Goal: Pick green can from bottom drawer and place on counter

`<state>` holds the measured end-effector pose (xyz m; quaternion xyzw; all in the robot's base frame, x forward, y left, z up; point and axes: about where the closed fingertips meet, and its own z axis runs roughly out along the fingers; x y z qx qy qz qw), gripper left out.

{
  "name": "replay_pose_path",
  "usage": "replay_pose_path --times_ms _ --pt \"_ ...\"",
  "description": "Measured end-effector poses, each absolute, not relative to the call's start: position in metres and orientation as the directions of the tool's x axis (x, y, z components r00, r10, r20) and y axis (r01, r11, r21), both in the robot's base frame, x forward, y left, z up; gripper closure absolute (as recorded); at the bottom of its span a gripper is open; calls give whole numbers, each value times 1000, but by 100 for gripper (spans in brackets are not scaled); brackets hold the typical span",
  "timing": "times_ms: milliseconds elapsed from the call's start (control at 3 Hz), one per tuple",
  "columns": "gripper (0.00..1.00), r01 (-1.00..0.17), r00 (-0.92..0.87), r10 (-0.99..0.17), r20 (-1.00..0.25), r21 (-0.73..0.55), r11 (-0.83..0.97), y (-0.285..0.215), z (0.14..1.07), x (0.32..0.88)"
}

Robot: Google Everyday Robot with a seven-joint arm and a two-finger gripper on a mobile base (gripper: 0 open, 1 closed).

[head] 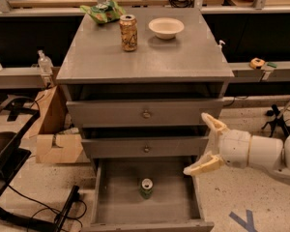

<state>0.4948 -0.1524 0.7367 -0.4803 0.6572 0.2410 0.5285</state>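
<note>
The green can stands upright in the middle of the open bottom drawer, its silver top facing up. The counter is the wide grey top of the cabinet above. My gripper reaches in from the right at the cabinet's right front edge, level with the middle drawer. Its two cream fingers are spread wide apart and hold nothing. It is above and to the right of the can, not touching it.
On the counter stand a tan-orange can, a white bowl and a green chip bag. Two knobbed drawers are slightly pulled out. A cardboard box and black frame sit on the floor at left.
</note>
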Motion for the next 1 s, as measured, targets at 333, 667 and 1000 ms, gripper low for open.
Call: replay_pose_path --times_ms 333,667,1000 --pt "0 -882 92 -326 -941 -229 411 -140 689 524" --pt "0 -883 87 -327 -941 -225 413 -140 693 522" --pt "0 -877 105 -313 -944 -236 418 -136 689 523"
